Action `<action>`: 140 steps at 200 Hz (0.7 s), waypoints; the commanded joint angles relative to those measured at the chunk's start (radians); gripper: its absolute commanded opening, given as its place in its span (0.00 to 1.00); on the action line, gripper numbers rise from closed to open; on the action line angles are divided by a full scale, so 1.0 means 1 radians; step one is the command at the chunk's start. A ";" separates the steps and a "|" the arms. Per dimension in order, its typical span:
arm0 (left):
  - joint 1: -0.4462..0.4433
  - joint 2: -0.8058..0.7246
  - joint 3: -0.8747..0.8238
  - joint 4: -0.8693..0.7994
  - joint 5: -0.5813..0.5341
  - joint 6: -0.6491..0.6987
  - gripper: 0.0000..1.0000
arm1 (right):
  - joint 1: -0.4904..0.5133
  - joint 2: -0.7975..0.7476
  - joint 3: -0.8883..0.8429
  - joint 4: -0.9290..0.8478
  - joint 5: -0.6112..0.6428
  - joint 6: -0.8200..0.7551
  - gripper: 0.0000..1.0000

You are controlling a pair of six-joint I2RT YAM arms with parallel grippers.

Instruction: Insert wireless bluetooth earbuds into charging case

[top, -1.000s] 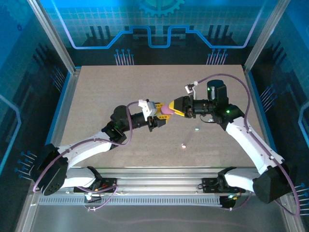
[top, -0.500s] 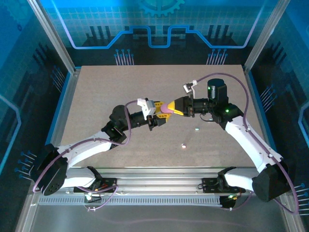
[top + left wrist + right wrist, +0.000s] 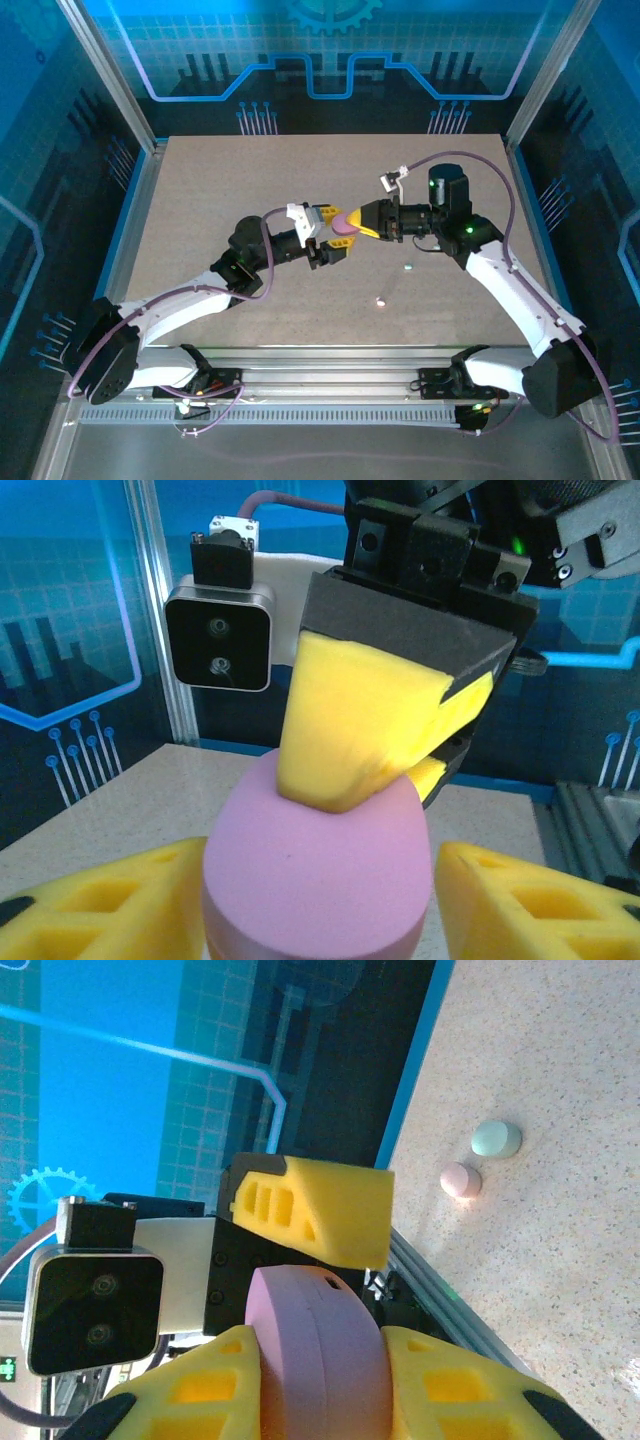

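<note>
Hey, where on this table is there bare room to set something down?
The far strip of the table behind both arms is bare. The left side, past the left arm, is free too. Crowded: the middle, where the arms meet at the pink case, and the patch beside the right arm, where a green earbud and a pink earbud lie.

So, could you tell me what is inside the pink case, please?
Nothing shows: the pink case looks shut, so its inside is hidden. A pale green earbud and a pink earbud lie outside it on the table.
</note>
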 commanded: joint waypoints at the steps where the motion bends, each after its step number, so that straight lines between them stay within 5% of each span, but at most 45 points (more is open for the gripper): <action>1: -0.007 -0.026 0.017 0.000 -0.027 0.028 0.68 | -0.004 -0.029 -0.012 0.034 0.024 0.002 0.01; 83: -0.005 -0.104 -0.049 -0.030 -0.137 0.049 0.82 | -0.065 -0.026 -0.043 -0.047 0.227 -0.126 0.03; 140: -0.002 -0.158 -0.016 -0.205 -0.276 -0.034 0.99 | -0.090 0.280 0.034 -0.151 0.312 -0.252 0.06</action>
